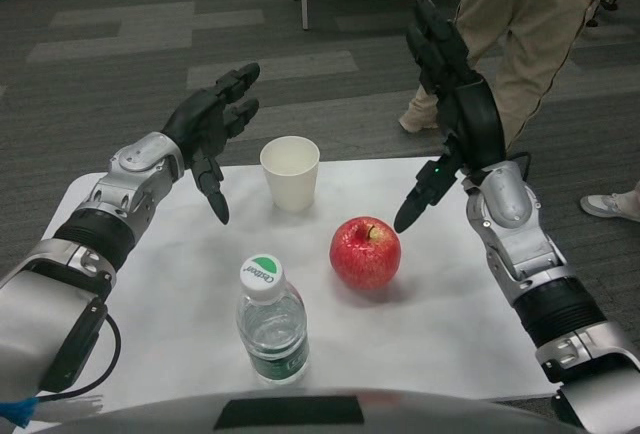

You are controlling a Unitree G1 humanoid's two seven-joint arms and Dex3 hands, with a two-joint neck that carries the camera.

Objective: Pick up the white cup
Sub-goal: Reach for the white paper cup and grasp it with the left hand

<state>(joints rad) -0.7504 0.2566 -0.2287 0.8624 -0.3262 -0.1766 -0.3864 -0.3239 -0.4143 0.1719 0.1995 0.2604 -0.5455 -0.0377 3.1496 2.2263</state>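
The white cup point(290, 171) stands upright near the far edge of the white table point(440, 314), its mouth open and nothing inside that I can see. My left hand point(212, 126) hovers just left of the cup, open, fingers spread and the thumb pointing down toward the table, a small gap between it and the cup. My right hand point(447, 84) is raised to the right of the cup, open, fingers pointing up and away, thumb hanging down near the apple. Neither hand touches the cup.
A red apple point(365, 252) sits in front and right of the cup. A clear water bottle point(271, 322) with a white and green cap stands near the front edge. A person in tan trousers point(525, 34) stands beyond the table's far right.
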